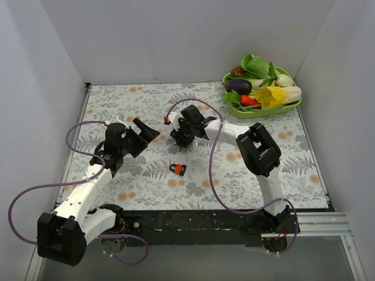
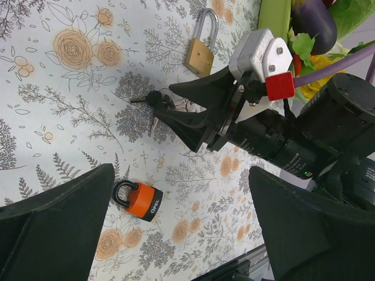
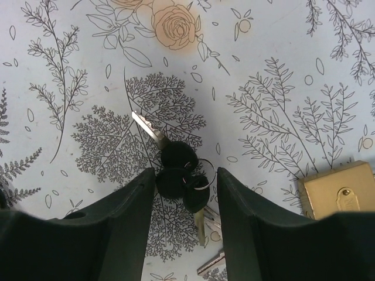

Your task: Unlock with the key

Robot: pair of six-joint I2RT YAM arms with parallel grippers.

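A bunch of keys (image 3: pixel 181 172) with black heads on a ring lies on the flowered table cover. My right gripper (image 3: pixel 186 175) is lowered over it, open, one finger on each side of the key heads; the left finger touches a head and the right finger stands clear. A brass padlock (image 3: pixel 340 196) lies just to the right. In the left wrist view the keys (image 2: pixel 153 99) lie at the right gripper's fingertips, beyond them the brass padlock (image 2: pixel 200 52). An orange padlock (image 2: pixel 140 200) lies by itself nearer me. My left gripper (image 2: pixel 181 172) hovers wide open, holding nothing.
A green tray (image 1: pixel 291 109) of toy vegetables stands at the back right corner. White walls close off the table on three sides. The right arm's purple cable (image 1: pixel 214 170) loops over the table cover near the orange padlock (image 1: pixel 178 170).
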